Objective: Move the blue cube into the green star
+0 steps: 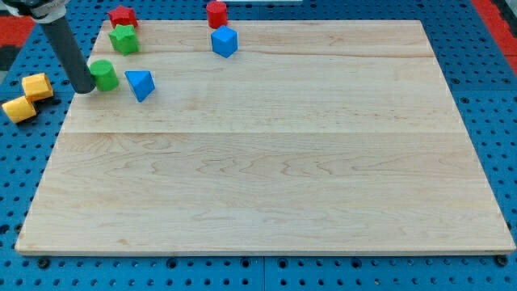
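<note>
My tip is resting at the desk's left edge, touching the green cylinder. No gripper is fitted, so nothing is being grasped; the rod only pushes. The blue cube is sitting near the top edge, below a red block, well apart from the green star. Probably the tip needs to get round to the cube's right side.

One view only is provided. The wooden board is looked down upon obliquely from beyond its near long edge, at moderate range; its whole surface is framed, with blue pegboard seen around it.
</note>
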{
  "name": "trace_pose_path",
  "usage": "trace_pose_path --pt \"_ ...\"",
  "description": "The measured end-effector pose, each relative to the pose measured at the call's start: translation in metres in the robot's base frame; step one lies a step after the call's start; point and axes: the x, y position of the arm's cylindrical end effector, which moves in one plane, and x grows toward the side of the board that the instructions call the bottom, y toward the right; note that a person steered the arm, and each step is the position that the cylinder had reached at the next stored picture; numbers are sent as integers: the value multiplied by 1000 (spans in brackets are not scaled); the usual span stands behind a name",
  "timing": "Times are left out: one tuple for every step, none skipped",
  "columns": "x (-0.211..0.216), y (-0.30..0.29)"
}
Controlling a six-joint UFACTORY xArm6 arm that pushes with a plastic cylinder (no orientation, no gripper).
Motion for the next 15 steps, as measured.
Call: trace_pose_path --pt "-12 21" --pt "-28 24" --pt "30 17" --pt "69 67" --pt "63 105" --pt "28 110" --pt "-17 75" --pt "-21 74" --pt "9 164" --pt "-14 278" --pt "-74 358" --pt "-161 355" --pt "-166 345" --pt "-165 325" --pt "-164 282"
